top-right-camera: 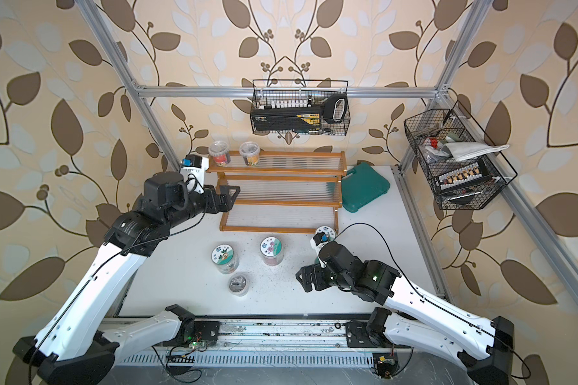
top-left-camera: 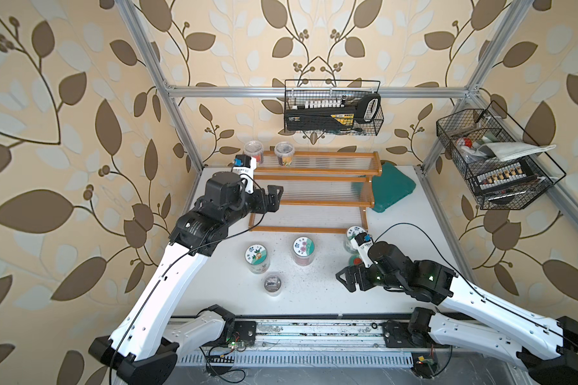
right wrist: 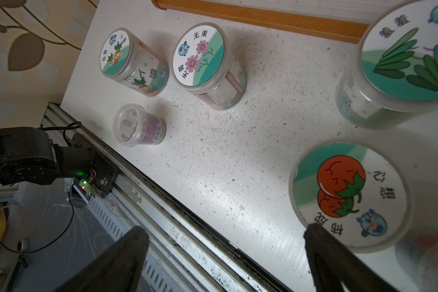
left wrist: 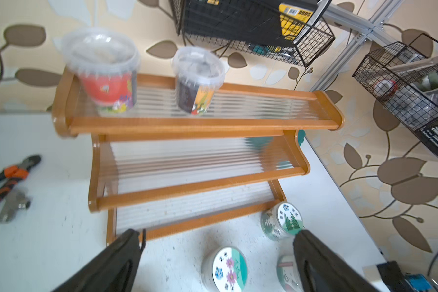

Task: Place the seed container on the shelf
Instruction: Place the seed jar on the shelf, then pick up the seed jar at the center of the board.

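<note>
The shelf (top-left-camera: 311, 173) (left wrist: 202, 124), an orange-brown stepped rack with clear ribbed tiers, stands at the back of the table. Two clear seed containers stand on its top tier: a red-labelled one (top-left-camera: 254, 151) (left wrist: 106, 75) and a dark one (top-left-camera: 285, 154) (left wrist: 197, 86). My left gripper (top-left-camera: 276, 198) (left wrist: 218, 232) hangs open and empty by the rack's left end, in front of them. Several more seed jars stand on the table in front: monkey lid (right wrist: 127, 55), flower lid (top-left-camera: 303, 250) (right wrist: 200, 55), grass lid (right wrist: 402, 60), tomato lid (right wrist: 349, 192), a small tub (top-left-camera: 272, 284). My right gripper (top-left-camera: 347, 278) (right wrist: 225, 227) is open beside the tomato jar.
A green case (top-left-camera: 392, 186) lies right of the rack. Black wire baskets hang on the back wall (top-left-camera: 332, 106) and the right frame (top-left-camera: 494, 160). Pliers (left wrist: 8, 177) lie left of the rack. A metal rail (top-left-camera: 314, 330) runs along the table's front edge.
</note>
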